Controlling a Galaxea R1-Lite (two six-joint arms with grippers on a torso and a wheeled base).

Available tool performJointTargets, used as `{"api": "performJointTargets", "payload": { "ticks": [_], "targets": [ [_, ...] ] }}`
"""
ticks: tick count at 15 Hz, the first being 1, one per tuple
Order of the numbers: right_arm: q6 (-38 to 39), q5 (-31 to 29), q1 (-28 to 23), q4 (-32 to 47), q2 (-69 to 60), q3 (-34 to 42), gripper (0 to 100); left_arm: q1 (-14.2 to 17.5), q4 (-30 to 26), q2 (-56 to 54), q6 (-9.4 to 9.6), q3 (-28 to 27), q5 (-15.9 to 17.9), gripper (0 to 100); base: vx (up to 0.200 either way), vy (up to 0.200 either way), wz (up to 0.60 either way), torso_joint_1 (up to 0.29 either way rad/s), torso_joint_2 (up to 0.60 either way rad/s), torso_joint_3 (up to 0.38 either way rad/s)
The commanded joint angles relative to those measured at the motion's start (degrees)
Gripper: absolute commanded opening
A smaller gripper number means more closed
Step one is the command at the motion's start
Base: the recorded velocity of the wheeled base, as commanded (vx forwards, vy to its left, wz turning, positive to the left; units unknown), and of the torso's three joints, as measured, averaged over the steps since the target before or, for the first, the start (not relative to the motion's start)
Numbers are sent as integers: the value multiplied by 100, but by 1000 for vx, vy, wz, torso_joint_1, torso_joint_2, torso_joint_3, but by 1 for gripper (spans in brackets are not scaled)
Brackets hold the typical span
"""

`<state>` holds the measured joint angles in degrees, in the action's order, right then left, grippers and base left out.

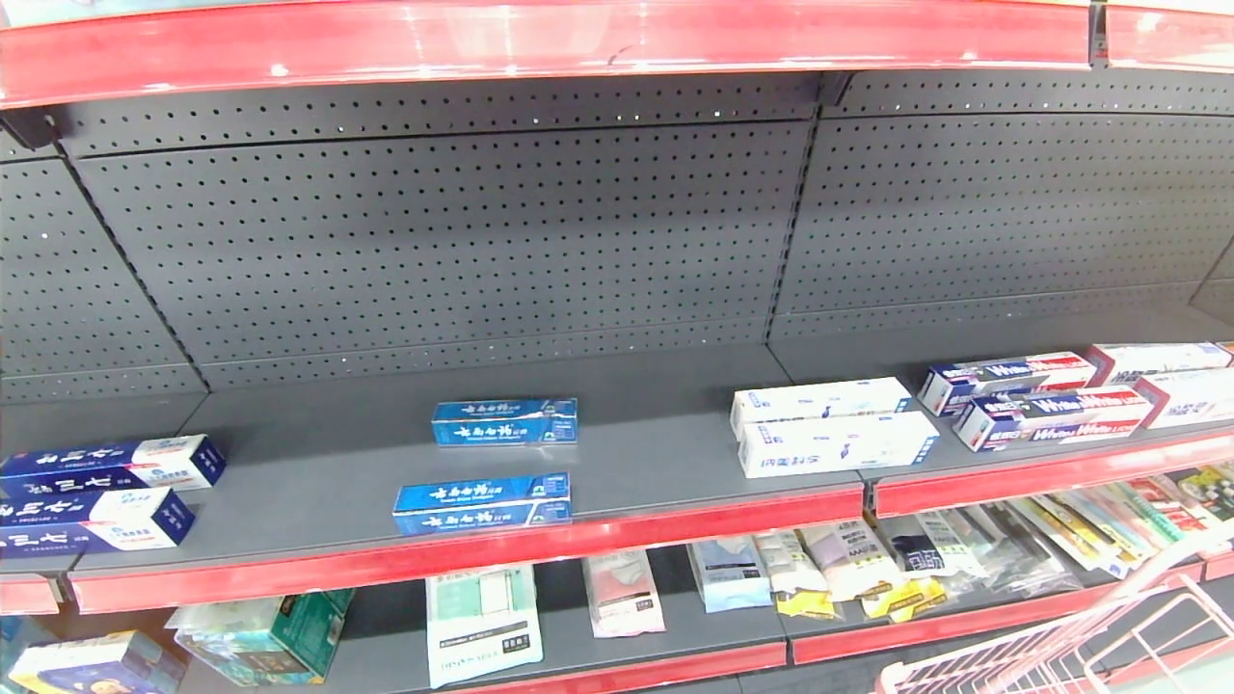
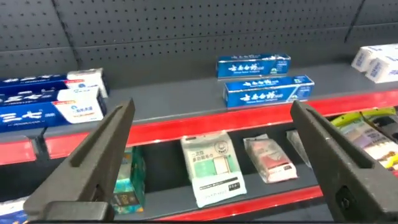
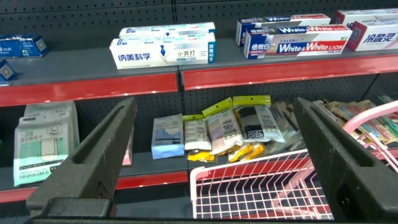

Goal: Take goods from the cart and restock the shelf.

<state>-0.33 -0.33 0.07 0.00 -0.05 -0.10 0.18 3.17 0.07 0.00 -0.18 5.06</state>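
The cart (image 3: 249, 186) is a pink wire basket standing low on the robot's right, in front of the lower shelf (image 1: 563, 627). Its wire floor is close under the right gripper (image 3: 214, 102), but I cannot make out any goods on the part in sight; they may lie nearer the robot.

The shelf (image 1: 656, 443) to be filled is the grey one above, with a red front strip. Two blue boxes (image 1: 504, 421) lie near its middle, one behind the other and apart. To the right, two white boxes (image 1: 834, 429) lie touching, and more boxes (image 1: 1051, 400) run on beyond them. At the far left sit two dark boxes (image 1: 96, 492). Gaps remain between these groups.

Both pincers are spread wide and hold nothing. The left gripper (image 2: 211, 106) faces the blue boxes and the packets (image 2: 211, 168) below them. The right one faces the white boxes, with the cart beneath.

With nothing in hand, the step seems to be the fetch: going to the cart for the next item. The right arm is the better placed. It would need to tip down into the basket and close across an item's narrow side. It must then lift the item clear of the wire rim before carrying it to a gap on the shelf.
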Motion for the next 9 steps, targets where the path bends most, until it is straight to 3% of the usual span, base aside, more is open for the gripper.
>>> {"api": "performJointTargets", "payload": {
  "ticks": [1, 7, 9],
  "targets": [
    [-11, 7, 1, 0, 5, 1, 100, -1, -1, 1, 0, 18, -5, 100, 0, 0, 600, 7, -2, -2],
    [-2, 24, 1, 0, 5, 1, 100, -1, -1, 1, 9, 18, 4, 100, 0, 0, 600, 5, -3, 2],
    [7, 24, 1, 0, 5, 1, 100, -1, -1, 1, 26, 18, 4, 100, 0, 0, 0, 0, 0, 0]
  ]
}}
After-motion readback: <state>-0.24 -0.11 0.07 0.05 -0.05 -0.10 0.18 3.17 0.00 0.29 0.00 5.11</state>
